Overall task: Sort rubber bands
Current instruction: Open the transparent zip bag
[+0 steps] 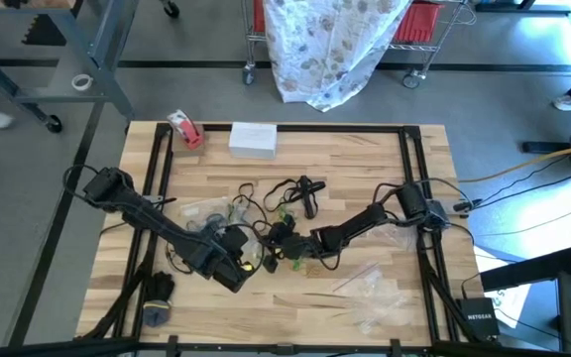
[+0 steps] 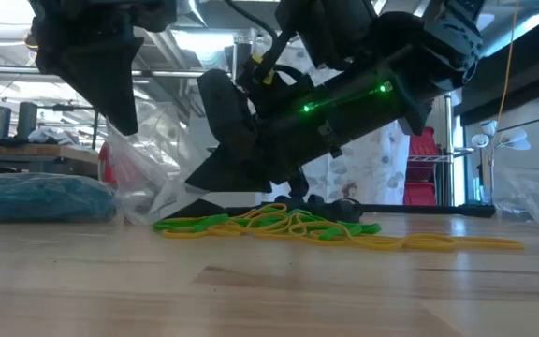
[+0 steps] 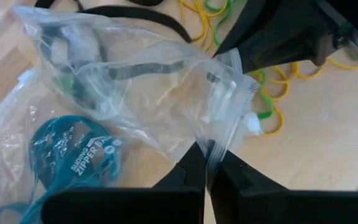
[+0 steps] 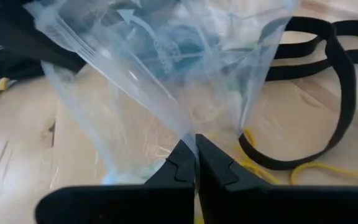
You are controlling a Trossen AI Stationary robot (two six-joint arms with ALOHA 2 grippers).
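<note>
Fingers point(image 3: 211, 163) of the left arm pinch one edge of a clear plastic bag point(image 3: 148, 81); the right arm's fingers point(image 4: 194, 155) pinch the same bag's film. Yellow and green rubber bands point(image 2: 288, 225) lie loose on the wooden bench point(image 1: 365, 159) just beside the bag, black loops point(image 4: 328, 81) nearby. Another bag point(image 3: 55, 155) holds blue bands.

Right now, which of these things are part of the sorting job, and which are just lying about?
In use: yellow and green rubber bands; black rubber bands; clear zipper bag, pinched by both grippers' fingers.

Lying about: tape roll; white box; spare clear bags.
</note>
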